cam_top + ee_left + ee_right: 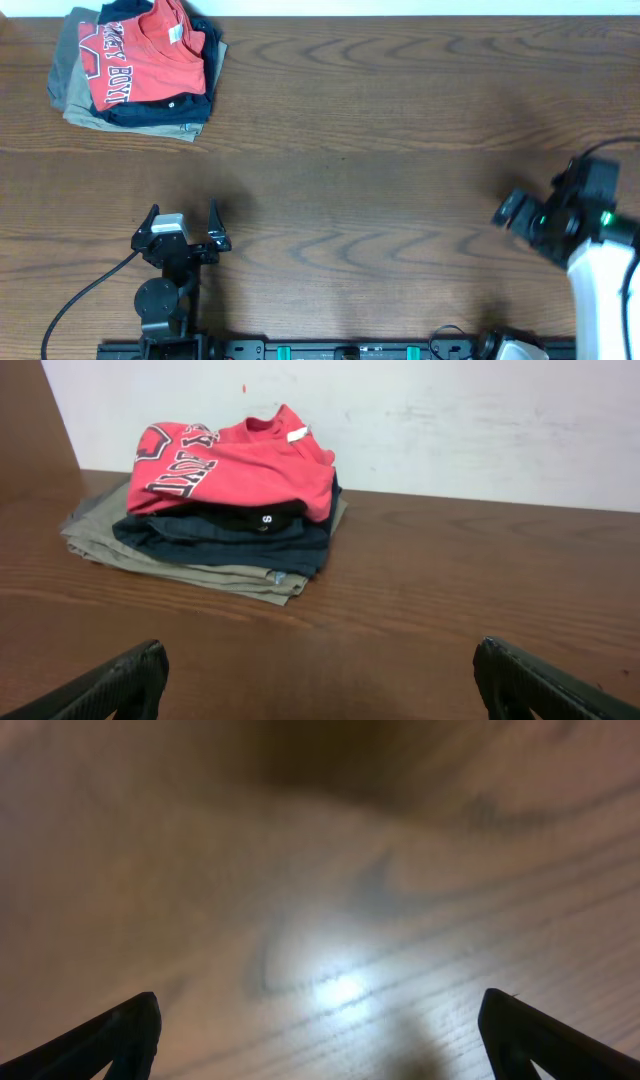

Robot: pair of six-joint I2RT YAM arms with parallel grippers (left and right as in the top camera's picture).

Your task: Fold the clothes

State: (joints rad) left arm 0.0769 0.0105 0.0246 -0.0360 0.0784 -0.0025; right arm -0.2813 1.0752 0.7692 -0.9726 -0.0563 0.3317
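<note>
The coral-red T-shirt (140, 50) with white block lettering lies folded on top of a stack of garments at the table's far left corner. It also shows in the left wrist view (235, 465), some way ahead of the fingers. My left gripper (183, 222) is open and empty near the front left, pointing toward the stack. My right gripper (512, 208) is open and empty at the right side, over bare wood (320, 920).
Under the red shirt lie dark navy and black folded garments (170, 108) and a khaki folded garment (75, 100). A white wall (450, 420) runs behind the table's far edge. A black cable (85, 300) trails from the left gripper.
</note>
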